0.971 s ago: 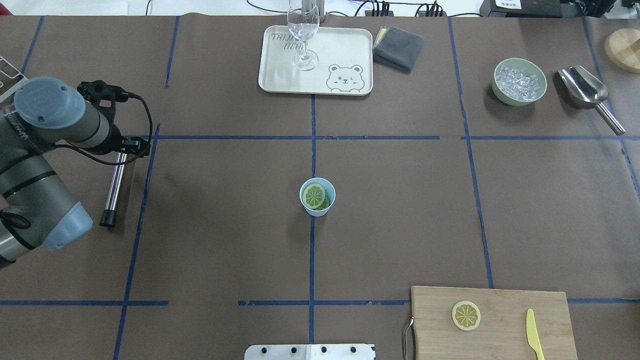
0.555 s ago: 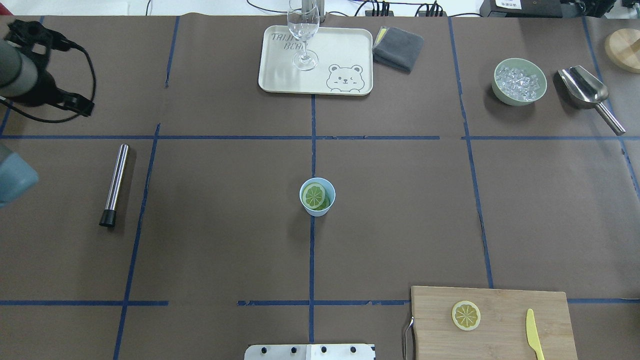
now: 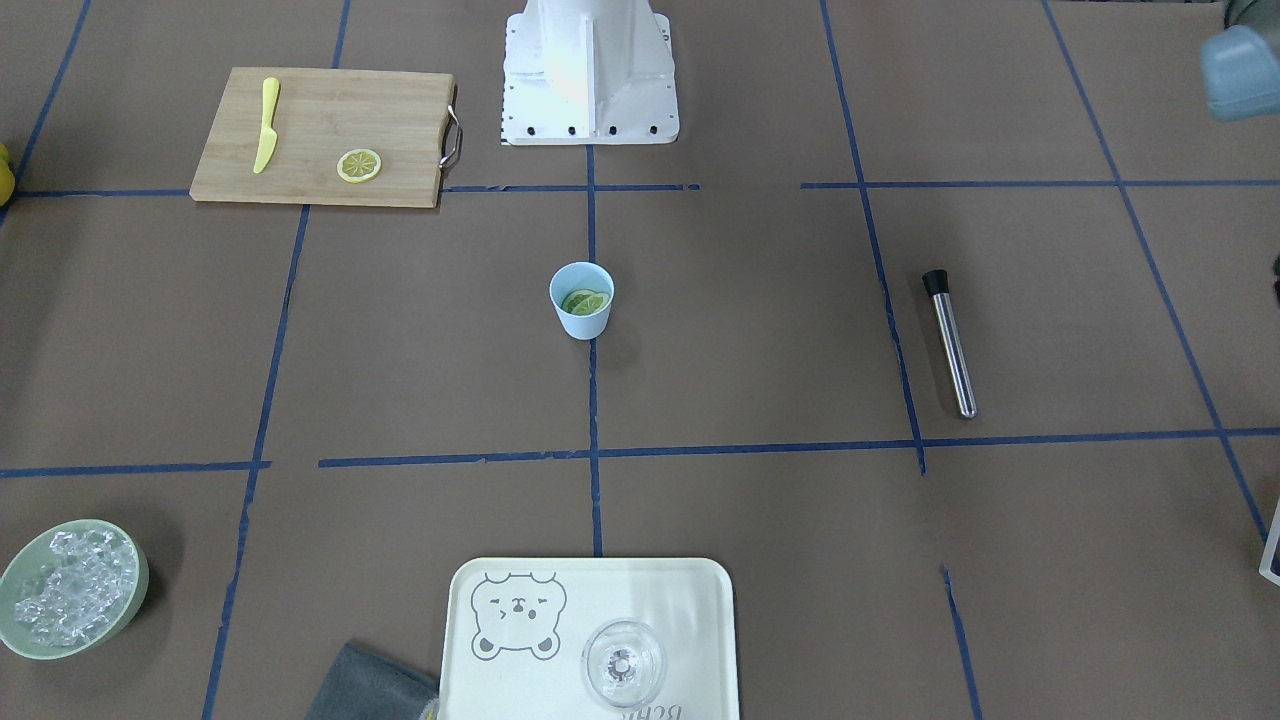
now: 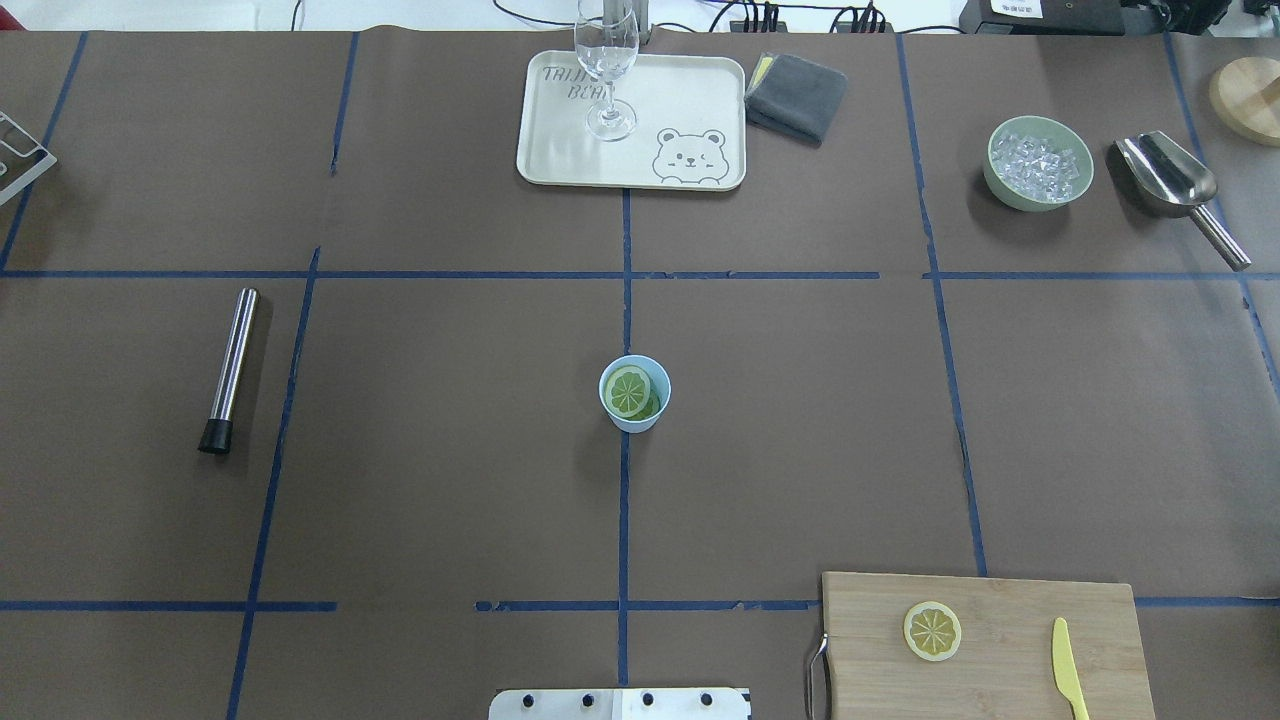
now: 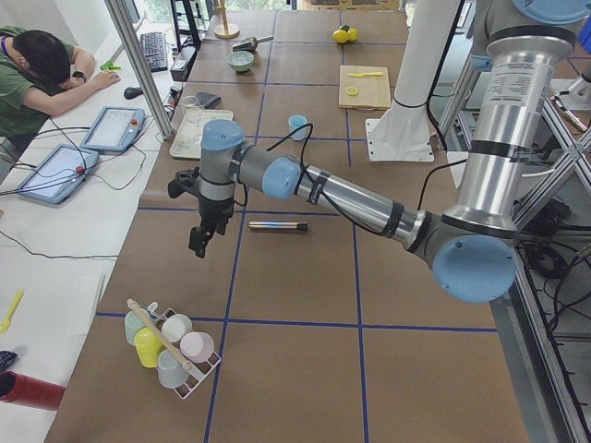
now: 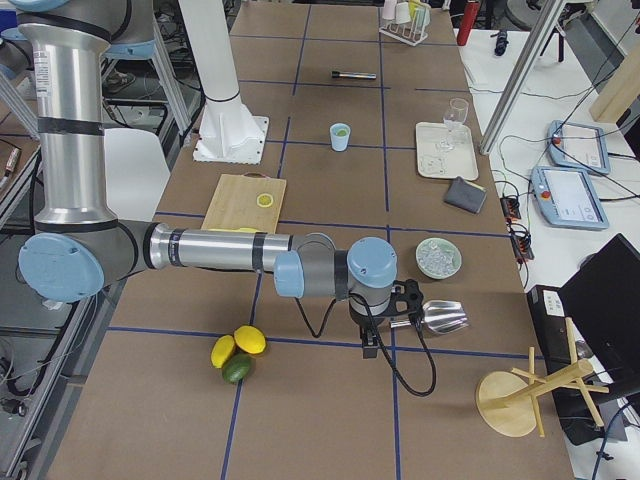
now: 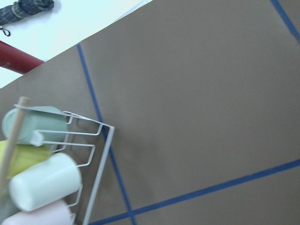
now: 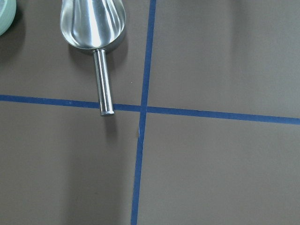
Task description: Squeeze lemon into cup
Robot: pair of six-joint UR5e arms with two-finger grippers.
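The pale blue cup [image 4: 634, 418] stands at the table's middle with lemon slices [image 4: 628, 391] inside it; it also shows in the front-facing view [image 3: 582, 318]. Another lemon slice [image 4: 932, 631] lies on the wooden cutting board [image 4: 1000, 600]. Both grippers are outside the overhead view. My left gripper [image 5: 199, 242] hangs over the table's left end, near the cup rack, far from the cup. My right gripper [image 6: 366, 345] hangs by the scoop at the right end. The left one is open; I cannot tell whether the right one is open or shut. Neither wrist view shows fingers.
A steel muddler [image 4: 230, 370] lies at the left. A tray [image 4: 560, 160] with a clear glass [image 4: 607, 70], a grey cloth [image 4: 795, 97], an ice bowl [image 4: 1038, 165] and a scoop [image 4: 1170, 180] are at the far side. A yellow knife [image 4: 1068, 668] lies on the board. A cup rack [image 5: 171, 346] stands at the left end.
My left arm has swung away from the muddler to the left and out of the overhead view. The cup, slices and muddler have not moved.
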